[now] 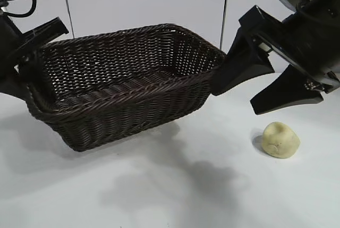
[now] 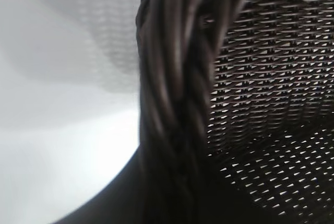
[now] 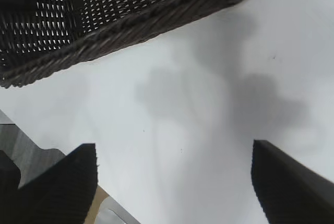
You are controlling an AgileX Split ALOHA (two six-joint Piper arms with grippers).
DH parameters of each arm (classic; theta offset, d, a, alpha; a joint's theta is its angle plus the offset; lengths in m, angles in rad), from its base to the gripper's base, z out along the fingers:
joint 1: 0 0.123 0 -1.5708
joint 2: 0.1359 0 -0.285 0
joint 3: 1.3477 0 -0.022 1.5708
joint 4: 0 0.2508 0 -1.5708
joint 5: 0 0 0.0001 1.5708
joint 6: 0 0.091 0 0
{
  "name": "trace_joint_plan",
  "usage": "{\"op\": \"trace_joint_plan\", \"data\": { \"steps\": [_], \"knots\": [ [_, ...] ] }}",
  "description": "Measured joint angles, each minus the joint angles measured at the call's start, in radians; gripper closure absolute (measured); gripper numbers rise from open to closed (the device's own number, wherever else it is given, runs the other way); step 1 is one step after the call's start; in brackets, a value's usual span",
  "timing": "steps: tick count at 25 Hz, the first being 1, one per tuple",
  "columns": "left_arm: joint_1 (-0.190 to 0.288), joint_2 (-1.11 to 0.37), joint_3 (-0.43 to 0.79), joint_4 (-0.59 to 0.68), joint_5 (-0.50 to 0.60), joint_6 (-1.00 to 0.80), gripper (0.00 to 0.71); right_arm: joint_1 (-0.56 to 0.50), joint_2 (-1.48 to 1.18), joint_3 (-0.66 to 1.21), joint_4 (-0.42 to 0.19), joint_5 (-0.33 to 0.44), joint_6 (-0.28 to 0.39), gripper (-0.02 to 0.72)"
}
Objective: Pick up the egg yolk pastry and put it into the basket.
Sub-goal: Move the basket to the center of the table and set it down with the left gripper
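Your left gripper [image 1: 29,52] is clamping the basket [image 1: 127,87] at its left-end rim, fingers nearly closed on the braid, w/ the basket tilting, right end raised. Your right gripper [image 1: 260,90] is hanging spread wide, gripping nothing, near finger above the egg yolk pastry [image 1: 281,140], which is sitting on the table [image 1: 170,196] right of the basket.

text: none readable | labels/brands: none readable | numbers/signs: none readable | note: the egg yolk pastry [image 1: 281,140] bears a faint dark mark, perhaps only a crease, not lettering as far as the exterior view shows
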Motion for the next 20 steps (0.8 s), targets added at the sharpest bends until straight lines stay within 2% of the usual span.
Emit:
{"op": "trace_joint_plan", "data": {
  "steps": [7, 20],
  "knots": [
    [0.001, 0.100, -0.137, 0.031, 0.137, 0.170, 0.614, 0.000, 0.000, 0.000, -0.001, 0.005, 0.000, 0.122],
    [0.001, 0.109, -0.168, 0.076, 0.172, 0.308, 0.614, 0.000, 0.000, 0.000, -0.001, 0.005, 0.000, 0.122]
  ]
}}
